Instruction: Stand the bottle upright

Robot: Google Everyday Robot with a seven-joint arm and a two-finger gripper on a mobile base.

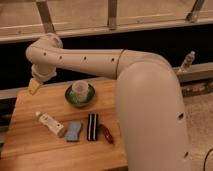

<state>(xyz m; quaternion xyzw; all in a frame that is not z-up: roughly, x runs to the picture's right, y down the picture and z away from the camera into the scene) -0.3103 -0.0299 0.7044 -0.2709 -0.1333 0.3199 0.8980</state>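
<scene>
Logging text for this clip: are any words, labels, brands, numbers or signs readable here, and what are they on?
No text can be read in this view.
bottle, lying on the table: faint label print, too blurred to read.
small clear bottle at far right: no legible marking.
striped object: stripes only, no lettering.
gripper, open above the table's left rear corner: no marking shows.
</scene>
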